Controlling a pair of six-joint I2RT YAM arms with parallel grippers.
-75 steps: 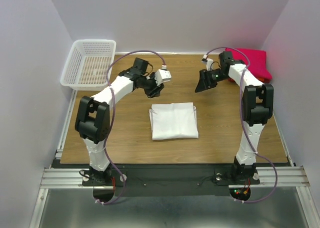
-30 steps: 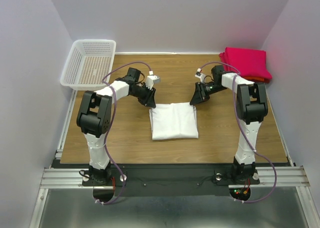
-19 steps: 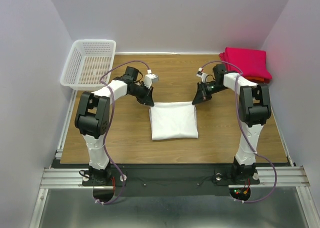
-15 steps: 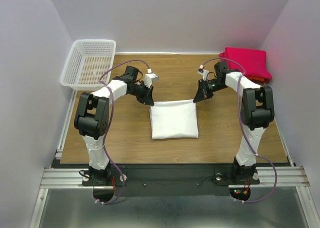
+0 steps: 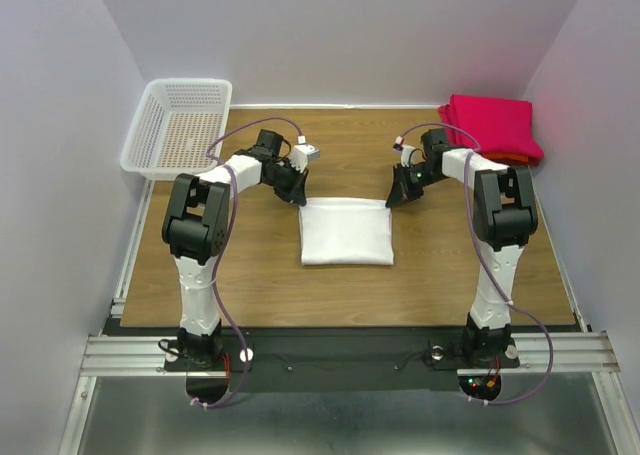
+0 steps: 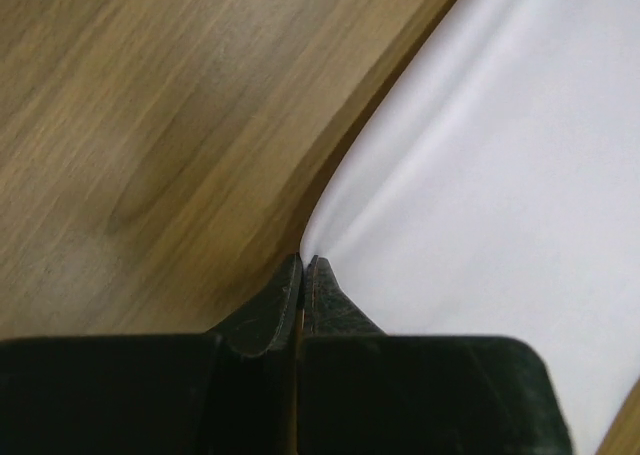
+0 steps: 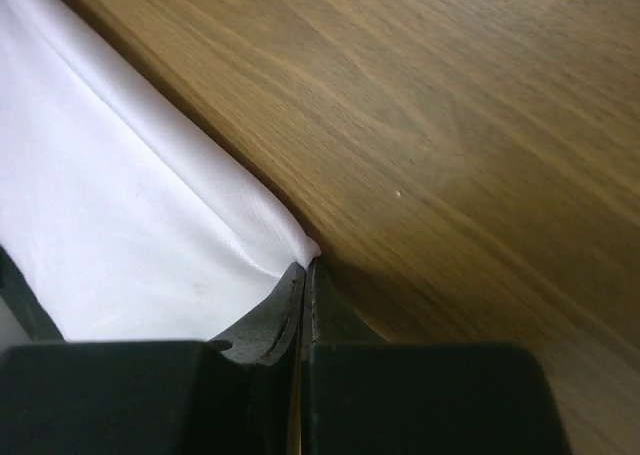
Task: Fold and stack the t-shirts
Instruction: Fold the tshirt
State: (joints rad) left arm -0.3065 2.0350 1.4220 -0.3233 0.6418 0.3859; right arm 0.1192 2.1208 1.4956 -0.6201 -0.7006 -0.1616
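White folded t-shirt, long axis left-to-right, its far corners clamped in left hand and right hand

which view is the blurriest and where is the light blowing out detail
Left wrist view: softest, the table grain smeared and the white t-shirt nearly featureless, a dark shadow under its edge. Right wrist view: sharper grain, folds in the shirt readable. Top external view: even light, crisp, but the red shirts oversaturate.
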